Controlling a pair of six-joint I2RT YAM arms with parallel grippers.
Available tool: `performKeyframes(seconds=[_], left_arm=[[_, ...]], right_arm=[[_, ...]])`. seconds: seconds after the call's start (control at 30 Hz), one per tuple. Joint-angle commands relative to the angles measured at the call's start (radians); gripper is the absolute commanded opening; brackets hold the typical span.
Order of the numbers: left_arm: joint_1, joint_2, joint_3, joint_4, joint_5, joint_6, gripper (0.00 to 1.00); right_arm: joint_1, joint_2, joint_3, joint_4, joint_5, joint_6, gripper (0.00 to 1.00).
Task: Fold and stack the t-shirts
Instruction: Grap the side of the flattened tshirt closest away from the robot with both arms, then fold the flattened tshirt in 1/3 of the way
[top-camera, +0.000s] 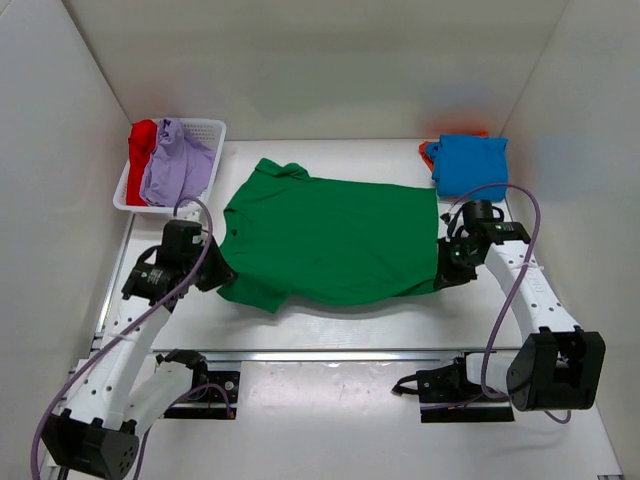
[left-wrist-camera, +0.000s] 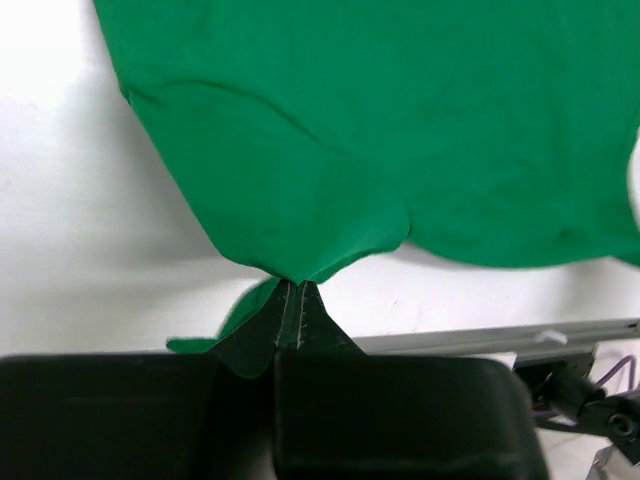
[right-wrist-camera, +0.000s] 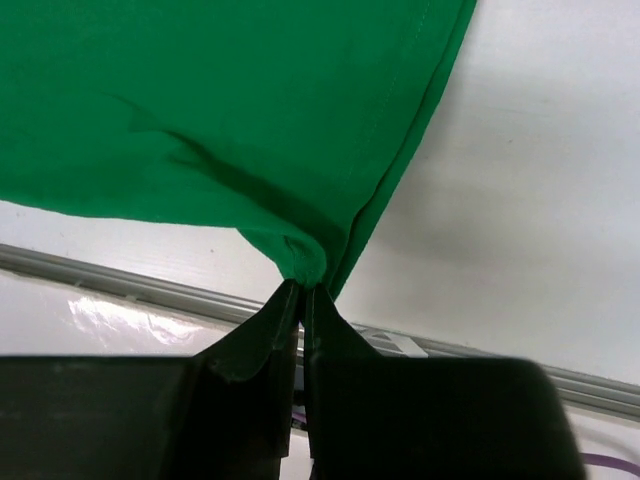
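Centrally on the white bench (top-camera: 330, 335) the bright green collared cloth shirt (top-camera: 330, 240) lies spread. The left pincer (top-camera: 217, 275) is clenched on its near-left edge and the right pincer (top-camera: 446, 272) on its near-right corner. Far left, a white plastic mesh basket (top-camera: 207, 128) holds a red shirt (top-camera: 141, 145) and a lavender shirt (top-camera: 176, 165). A folded blue shirt (top-camera: 470, 165) sits far right.

Top view: high at the near edge, looking down over the whole tabletop (top-camera: 340, 325). Wrist views: low and very close, looking out past the left hand (left-wrist-camera: 298, 290) and right hand (right-wrist-camera: 302, 295). Shared by all three: the green t-shirt (top-camera: 330, 240), at opposite edges.
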Motion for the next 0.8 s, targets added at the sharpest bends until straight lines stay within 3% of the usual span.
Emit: performKeyframes(seconds=[0.0,0.37,0.77], left_arm=[[0.025,0.078,0.09,0.014,0.021,0.029,0.0],[0.094,0.328,0.167,0.226,0.062,0.048,0.0],[0.154,0.546,0.265,0.335,0.095,0.069,0.0]], right_arm=[[0.01,0.023,0.034,-0.03,0.013,-0.01,0.0],[-0.018,0.124,0.048,0.009,0.004,-0.061,0.0],[-0.056,0.193,0.105,0.086,-0.016,-0.049,0.01]])
